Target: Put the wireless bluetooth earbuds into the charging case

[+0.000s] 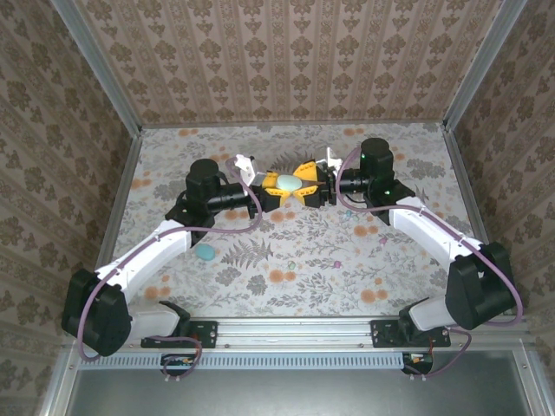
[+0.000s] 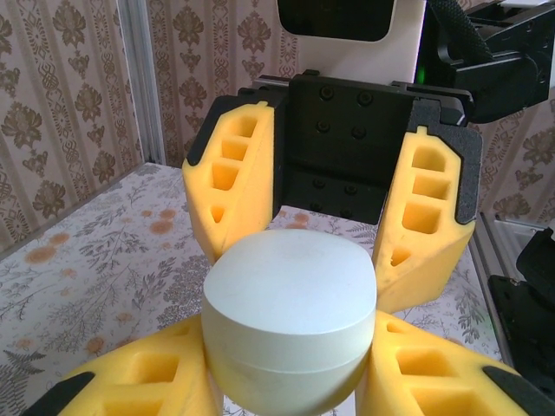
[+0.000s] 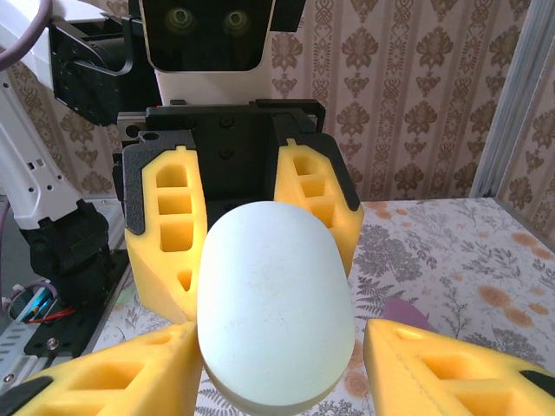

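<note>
Pale charging case (image 1: 289,183) clamped in left gripper (image 1: 272,191), held raised; right gripper (image 1: 310,188) flanks it, grip unclear, likely for opening lid.

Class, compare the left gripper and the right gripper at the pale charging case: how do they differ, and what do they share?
Grip: the left gripper presses its fingers against both sides of the charging case; the right gripper stands wider, a gap showing beside one finger. Direction: the left gripper reaches in from the left, the right gripper from the right, facing it. Shared: yellow fingers, both meeting at the case.
</note>
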Action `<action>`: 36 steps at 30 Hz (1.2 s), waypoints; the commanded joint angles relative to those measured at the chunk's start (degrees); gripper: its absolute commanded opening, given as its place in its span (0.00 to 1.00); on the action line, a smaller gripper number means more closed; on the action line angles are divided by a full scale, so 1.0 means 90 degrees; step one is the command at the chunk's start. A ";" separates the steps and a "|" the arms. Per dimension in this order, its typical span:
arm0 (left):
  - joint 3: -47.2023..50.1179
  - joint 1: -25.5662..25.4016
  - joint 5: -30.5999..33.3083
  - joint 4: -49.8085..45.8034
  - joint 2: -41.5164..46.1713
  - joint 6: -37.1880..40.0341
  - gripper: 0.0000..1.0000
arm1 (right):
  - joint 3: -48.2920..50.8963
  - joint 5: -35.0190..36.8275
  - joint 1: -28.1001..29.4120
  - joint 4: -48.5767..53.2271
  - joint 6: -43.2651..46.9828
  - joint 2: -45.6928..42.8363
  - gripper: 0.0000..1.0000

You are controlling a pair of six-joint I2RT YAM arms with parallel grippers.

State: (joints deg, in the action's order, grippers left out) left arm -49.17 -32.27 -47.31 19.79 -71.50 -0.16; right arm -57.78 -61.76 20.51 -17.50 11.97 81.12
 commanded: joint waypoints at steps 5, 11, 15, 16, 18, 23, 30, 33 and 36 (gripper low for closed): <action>-0.0054 -0.0057 -0.0113 0.0146 0.0201 0.0165 0.39 | -0.0218 -0.0130 -0.0003 0.0121 0.0063 0.0026 0.42; -0.0064 -0.0057 -0.0083 0.0162 0.0206 0.0146 0.50 | -0.0213 -0.0130 -0.0001 0.0188 0.0123 0.0019 0.39; -0.0074 -0.0057 -0.0125 0.0211 0.0211 0.0107 0.50 | -0.0211 -0.0111 -0.0003 0.0176 0.0129 0.0020 0.38; -0.0074 -0.0057 -0.0138 0.0205 0.0201 0.0096 0.50 | -0.0206 -0.0111 -0.0003 0.0151 0.0124 0.0015 0.38; -0.0081 -0.0061 -0.0198 0.0170 0.0182 0.0098 0.48 | -0.0202 -0.0100 0.0002 0.0121 0.0116 0.0005 0.38; -0.0119 -0.0060 -0.0261 0.0128 0.0142 0.0087 0.40 | -0.0202 -0.0101 -0.0004 0.0080 0.0094 -0.0011 0.38; -0.0069 -0.0076 -0.0115 0.0219 0.0125 0.0101 0.37 | -0.0172 0.0090 -0.0003 -0.0111 -0.0201 -0.0065 0.46; 0.0061 -0.0086 0.0112 0.0477 0.0133 0.0009 0.36 | -0.0172 0.0576 -0.0011 0.0004 -0.0513 -0.0107 0.55; 0.0254 -0.0096 0.0377 0.0980 0.0142 -0.0173 0.35 | -0.0176 0.1027 -0.0018 0.0504 -0.0668 -0.0445 0.60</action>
State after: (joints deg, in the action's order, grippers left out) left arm -48.38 -32.51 -45.30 22.59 -71.50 -0.05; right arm -57.80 -57.84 20.51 -15.66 8.60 80.36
